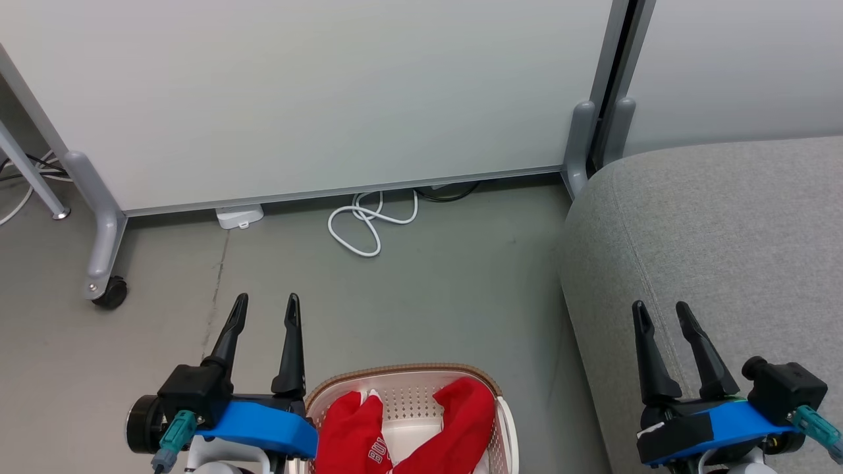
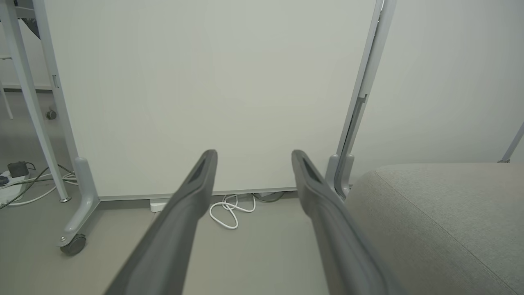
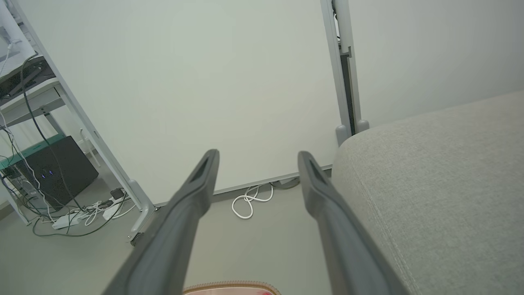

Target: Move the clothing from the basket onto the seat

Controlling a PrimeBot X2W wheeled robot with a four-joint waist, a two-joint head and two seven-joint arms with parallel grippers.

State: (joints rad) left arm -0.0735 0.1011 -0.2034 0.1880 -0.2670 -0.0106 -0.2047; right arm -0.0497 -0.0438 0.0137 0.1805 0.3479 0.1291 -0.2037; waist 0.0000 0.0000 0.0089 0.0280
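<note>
The cream basket (image 1: 408,395) with a brown rim sits on the floor at the bottom middle of the head view, holding red clothing (image 1: 408,431) with white lettering. Its rim (image 3: 231,288) peeks in at the bottom of the right wrist view. The grey seat (image 1: 718,263) fills the right side; it shows too as the seat (image 2: 442,221) and the seat (image 3: 434,192). My left gripper (image 1: 266,305) hangs open just left of the basket, empty, as does the gripper (image 2: 253,156). My right gripper (image 1: 661,311) is open over the seat's front edge, empty, like the gripper (image 3: 258,157).
A white partition panel (image 1: 316,99) on wheeled grey feet (image 1: 105,289) stands ahead. A white cable loop (image 1: 365,227) lies on the floor at its base. More cables and a dark box (image 3: 53,172) sit on the floor at the far left.
</note>
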